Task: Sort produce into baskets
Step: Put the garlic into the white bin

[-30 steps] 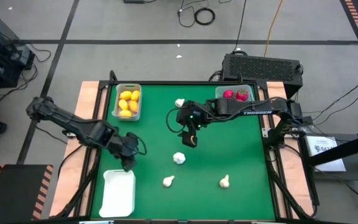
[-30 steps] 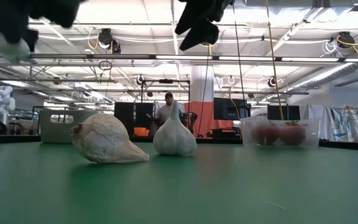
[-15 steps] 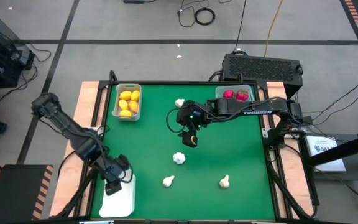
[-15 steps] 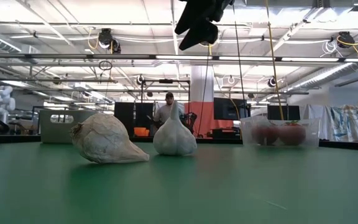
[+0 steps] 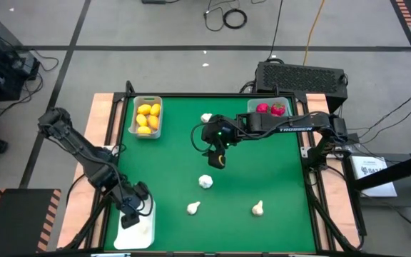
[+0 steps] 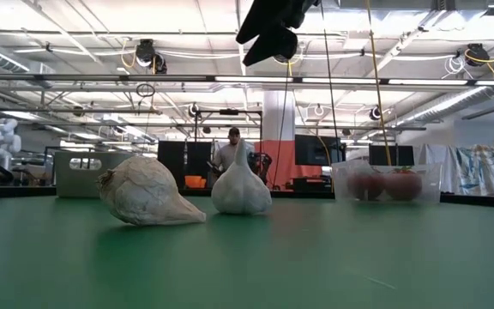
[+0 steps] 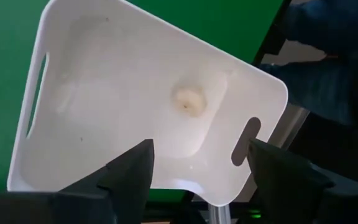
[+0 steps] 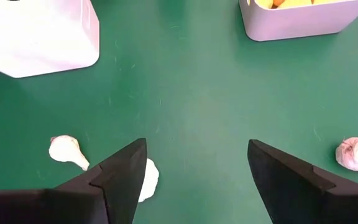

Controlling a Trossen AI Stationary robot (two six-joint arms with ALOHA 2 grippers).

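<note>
Spread left gripper (image 7: 194, 163) hovers over white tray (image 7: 92, 74) holding one garlic bulb (image 7: 188, 101); right gripper (image 8: 194, 165) spread.

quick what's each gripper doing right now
Left gripper: open, empty, above the white tray.
Right gripper: open, empty, above the green table.

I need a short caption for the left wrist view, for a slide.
Left gripper, open, hovers above the white tray, where one garlic bulb lies.
</note>
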